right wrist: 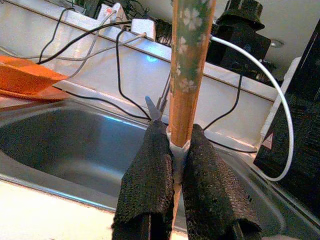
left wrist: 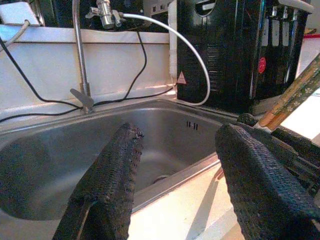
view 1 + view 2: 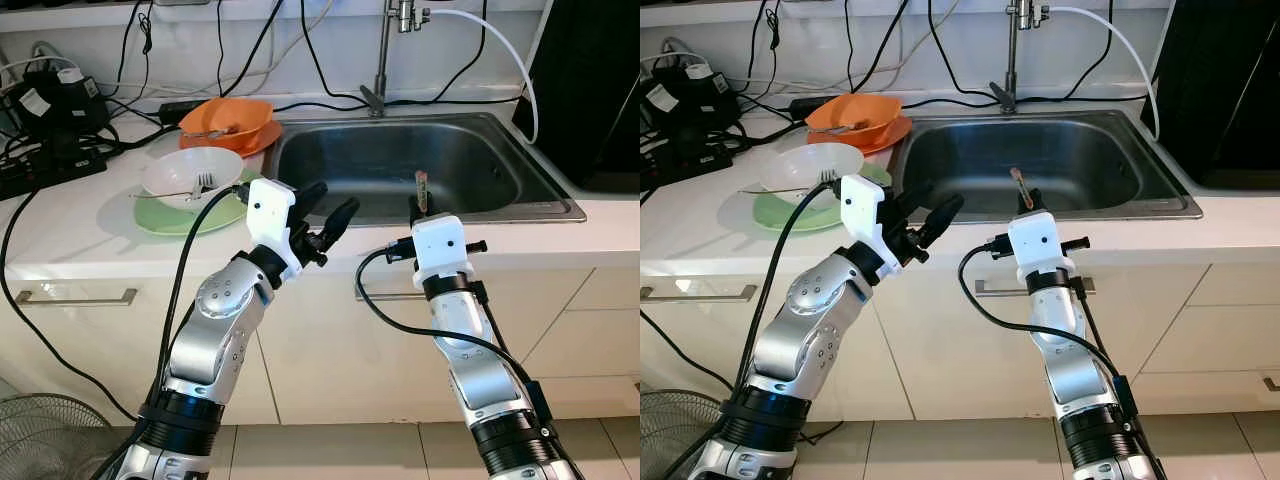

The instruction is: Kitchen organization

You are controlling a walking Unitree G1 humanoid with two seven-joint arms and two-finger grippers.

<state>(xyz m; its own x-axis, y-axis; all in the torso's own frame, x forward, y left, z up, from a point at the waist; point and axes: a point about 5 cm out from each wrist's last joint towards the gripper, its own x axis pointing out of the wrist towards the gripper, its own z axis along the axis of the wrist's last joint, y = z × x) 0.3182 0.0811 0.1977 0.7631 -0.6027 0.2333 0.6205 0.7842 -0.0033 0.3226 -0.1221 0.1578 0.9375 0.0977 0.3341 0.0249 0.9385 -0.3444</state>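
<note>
While right gripper (image 1: pixel 172 165) jaws pinch upright floral chopsticks (image 1: pixel 187 65) above the sink (image 3: pixel 540 205), probably for dropping in. Left gripper (image 3: pixel 325 222) jaws spread wide, empty, near the front rim.

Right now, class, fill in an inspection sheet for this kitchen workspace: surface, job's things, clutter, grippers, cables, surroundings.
Surface: white counter with a steel sink; basin looks bare.
Job's things: chopsticks held upright; white bowl with a fork on a green plate; orange bowl on an orange plate.
Clutter: black power gear at the counter's left end.
Grippers: right gripper shut on the chopsticks at the sink's front edge; left gripper open beside it, holding nothing.
Cables: black cables along the wall; white hose from the tap.
Surroundings: cupboards below, fan on the floor.
</note>
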